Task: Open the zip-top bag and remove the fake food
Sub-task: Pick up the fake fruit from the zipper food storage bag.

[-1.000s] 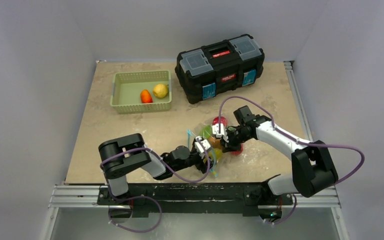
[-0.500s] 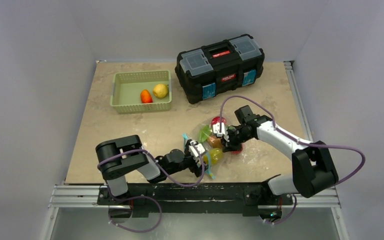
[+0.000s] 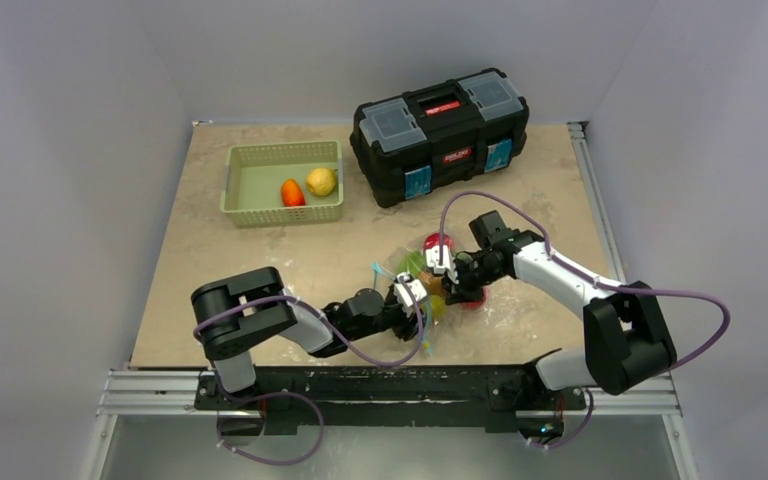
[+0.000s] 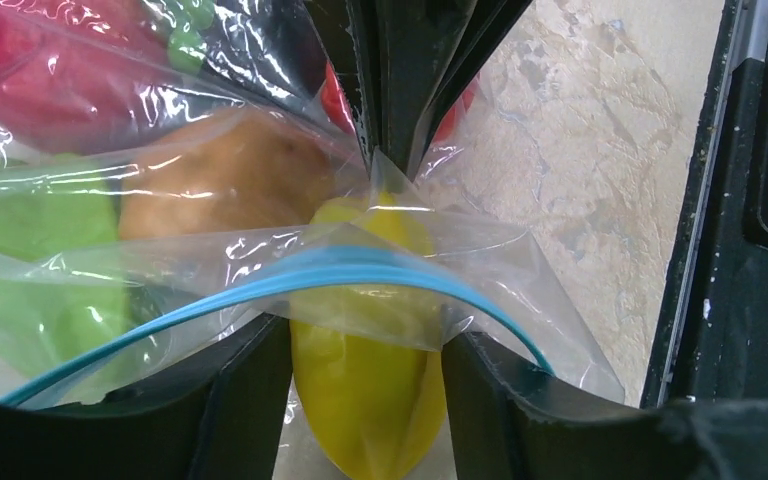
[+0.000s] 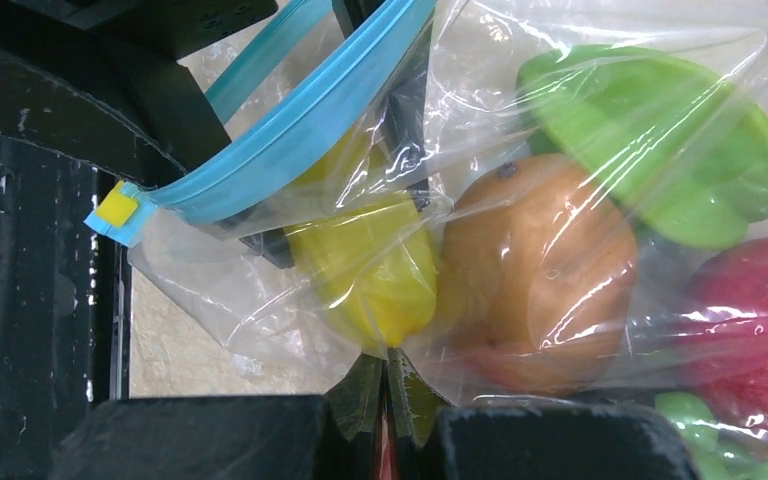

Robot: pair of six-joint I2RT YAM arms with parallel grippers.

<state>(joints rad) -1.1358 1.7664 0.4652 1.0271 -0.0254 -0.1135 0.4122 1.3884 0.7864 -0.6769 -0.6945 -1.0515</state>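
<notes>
The zip-top bag [image 3: 430, 284] lies on the table [image 3: 260, 262] near its front edge, between the two grippers, its blue zip strip [image 4: 360, 265] parted, so the opening looks done. Most of the fake food is inside: a yellow piece [image 4: 370, 400], a brown one [image 4: 220, 180], a green one [image 4: 30, 210] and a red one [image 4: 50, 80]. The left gripper [image 3: 412, 295] is at the mouth with its jaws either side of the yellow piece; whether they clamp it cannot be told. The right gripper [image 5: 388, 385] is pinched together on the bag's film. An orange fruit [image 3: 292, 192] and a yellow fruit [image 3: 321, 181] sit in the green basket [image 3: 235, 190], so removal is only partly done.

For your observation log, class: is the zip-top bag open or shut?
Open: the zip-top bag has its blue zip strips parted at the mouth.
</notes>
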